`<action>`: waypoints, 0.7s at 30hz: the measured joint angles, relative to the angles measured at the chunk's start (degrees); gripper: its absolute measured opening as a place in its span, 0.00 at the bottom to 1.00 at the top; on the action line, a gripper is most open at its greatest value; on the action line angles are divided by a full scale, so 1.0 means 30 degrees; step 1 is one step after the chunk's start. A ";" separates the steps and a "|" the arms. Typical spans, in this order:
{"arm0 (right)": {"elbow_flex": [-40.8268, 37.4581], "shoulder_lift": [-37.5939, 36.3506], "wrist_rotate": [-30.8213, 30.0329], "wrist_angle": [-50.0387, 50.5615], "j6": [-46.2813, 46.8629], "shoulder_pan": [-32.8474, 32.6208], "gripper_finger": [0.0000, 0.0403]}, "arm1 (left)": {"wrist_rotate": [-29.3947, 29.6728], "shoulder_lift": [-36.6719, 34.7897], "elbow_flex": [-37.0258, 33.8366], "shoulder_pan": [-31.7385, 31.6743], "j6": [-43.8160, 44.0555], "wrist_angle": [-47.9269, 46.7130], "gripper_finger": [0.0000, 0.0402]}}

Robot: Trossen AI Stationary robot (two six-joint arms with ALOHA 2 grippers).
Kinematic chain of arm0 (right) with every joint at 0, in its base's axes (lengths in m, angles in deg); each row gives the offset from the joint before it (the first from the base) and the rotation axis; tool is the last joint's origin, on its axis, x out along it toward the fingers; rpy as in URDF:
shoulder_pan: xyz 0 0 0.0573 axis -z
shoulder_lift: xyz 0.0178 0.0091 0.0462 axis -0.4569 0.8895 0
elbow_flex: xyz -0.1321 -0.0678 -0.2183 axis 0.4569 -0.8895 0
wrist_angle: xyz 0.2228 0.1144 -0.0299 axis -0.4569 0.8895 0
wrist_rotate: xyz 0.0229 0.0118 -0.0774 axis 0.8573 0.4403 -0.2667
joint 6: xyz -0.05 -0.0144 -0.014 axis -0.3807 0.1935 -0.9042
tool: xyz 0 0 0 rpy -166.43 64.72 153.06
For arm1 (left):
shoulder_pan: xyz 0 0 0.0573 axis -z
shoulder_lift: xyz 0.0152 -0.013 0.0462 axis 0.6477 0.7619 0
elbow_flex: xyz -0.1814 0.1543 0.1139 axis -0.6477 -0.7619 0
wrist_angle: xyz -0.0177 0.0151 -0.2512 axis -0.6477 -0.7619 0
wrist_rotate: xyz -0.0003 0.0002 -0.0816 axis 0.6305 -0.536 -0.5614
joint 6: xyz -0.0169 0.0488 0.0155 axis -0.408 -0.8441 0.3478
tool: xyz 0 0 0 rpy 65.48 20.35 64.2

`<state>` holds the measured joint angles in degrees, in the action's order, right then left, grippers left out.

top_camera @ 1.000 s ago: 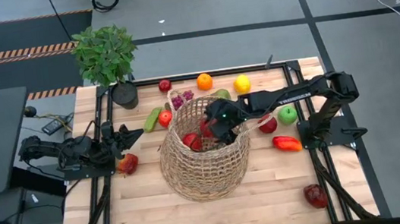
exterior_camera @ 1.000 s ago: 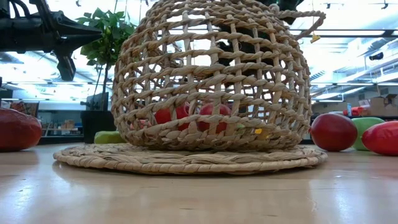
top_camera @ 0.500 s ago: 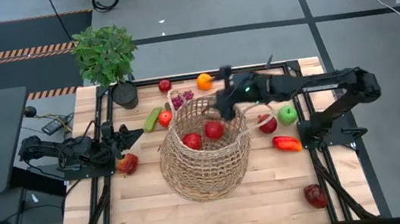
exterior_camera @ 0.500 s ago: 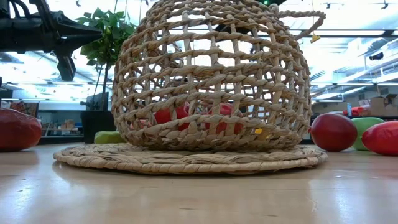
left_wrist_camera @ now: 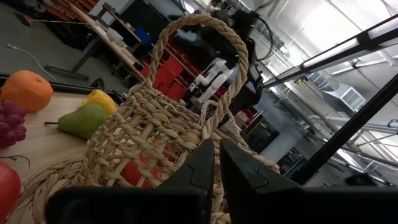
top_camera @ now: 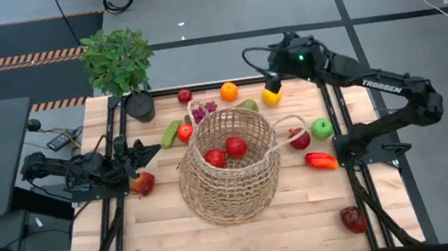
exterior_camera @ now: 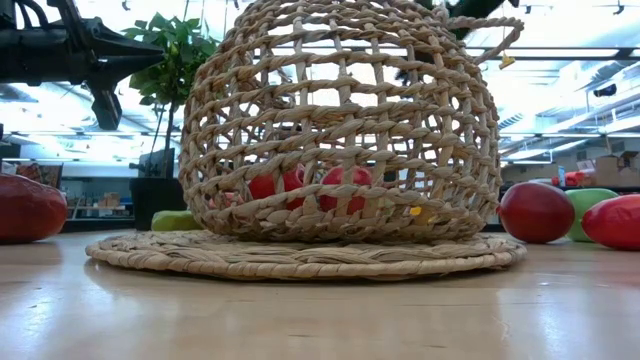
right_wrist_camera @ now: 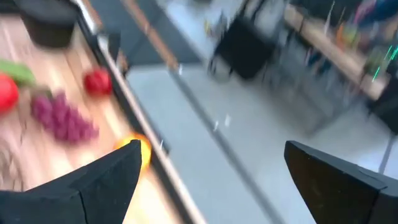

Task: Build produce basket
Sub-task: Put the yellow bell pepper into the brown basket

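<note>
overhead, right hand [top_camera: 271, 86] open above lemon [top_camera: 271, 96]

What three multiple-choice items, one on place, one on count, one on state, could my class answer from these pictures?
1. Where is the right tool?
A. inside the basket
B. above the lemon at the table's far edge
C. beside the potted plant

2. How many red fruits lie in the basket?
A. none
B. two
C. five

3. How do the right tool's fingers stand?
A. open, empty
B. shut on an apple
C. shut on grapes

Key: B, it hangs over the lemon; B, two red fruits show from above; A, the right wrist view shows its fingers spread apart with nothing between.
</note>
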<state>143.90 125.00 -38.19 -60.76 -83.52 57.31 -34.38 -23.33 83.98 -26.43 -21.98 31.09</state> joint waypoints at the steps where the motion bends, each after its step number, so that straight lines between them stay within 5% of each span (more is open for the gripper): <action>1: 0.0000 0.0215 0.0341 0.0783 0.0571 0.0507 0.99 | 0.0000 0.0003 -0.0006 -0.0004 0.0000 0.0000 0.07; 21: -0.0007 0.7735 0.4399 0.3393 0.7383 0.4734 0.99 | 0.0000 -0.0004 0.0001 -0.0004 -0.0003 0.0000 0.08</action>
<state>143.88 148.20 -24.99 -50.59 -61.37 71.52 -34.38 -23.34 83.98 -26.44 -21.99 31.09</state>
